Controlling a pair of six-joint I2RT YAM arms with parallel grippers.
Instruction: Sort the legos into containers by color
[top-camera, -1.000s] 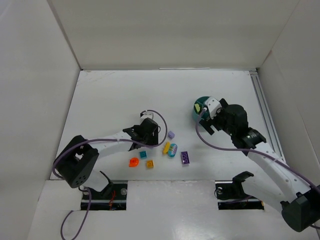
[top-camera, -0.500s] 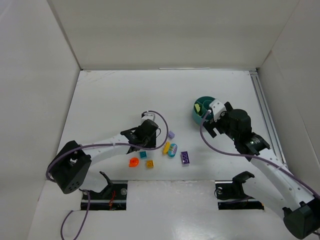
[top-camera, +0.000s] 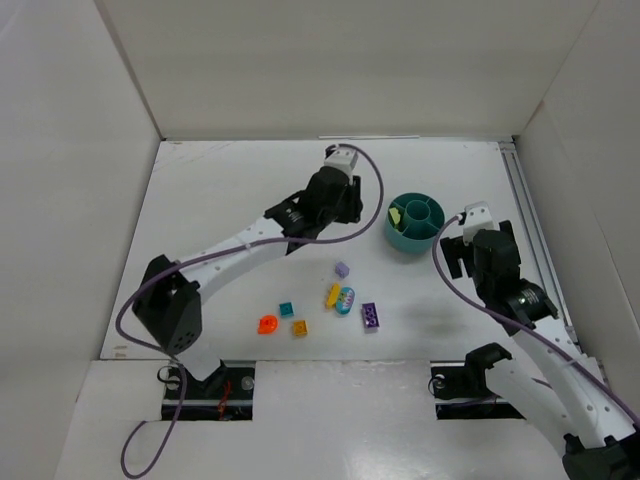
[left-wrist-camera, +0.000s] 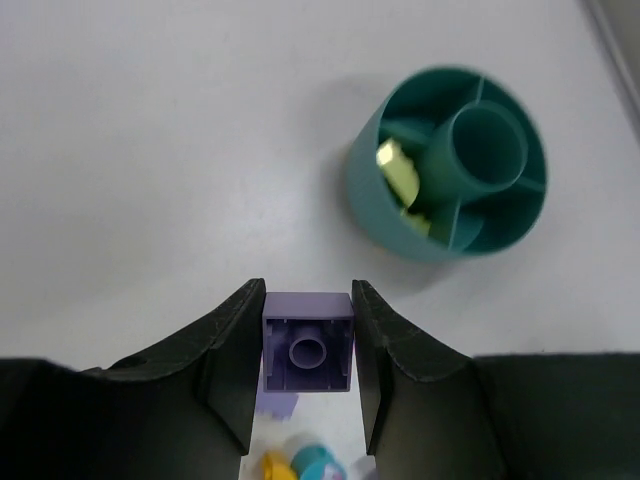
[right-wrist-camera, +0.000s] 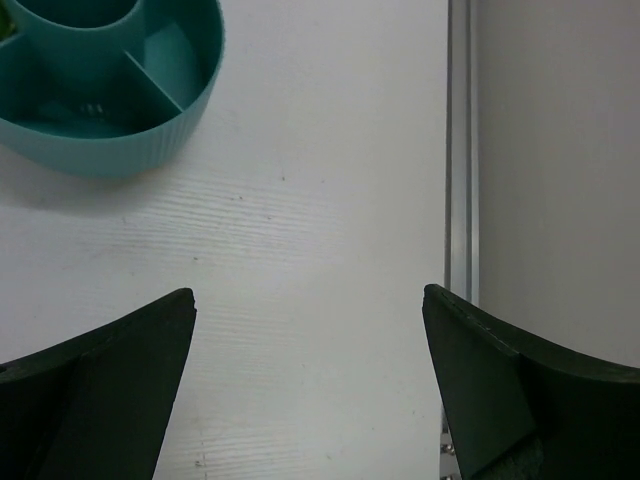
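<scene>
The left gripper (left-wrist-camera: 308, 300) pinches a small purple brick (left-wrist-camera: 308, 350) between its fingers (left-wrist-camera: 230, 350), the right gripper (right-wrist-camera: 310, 320) is wide open and empty, and the teal cup (left-wrist-camera: 372, 205) sits ahead and right of the left fingers, so letting go now would likely drop the brick outside it.

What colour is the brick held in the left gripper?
Purple; the lego brick shows best in the left wrist view.
</scene>
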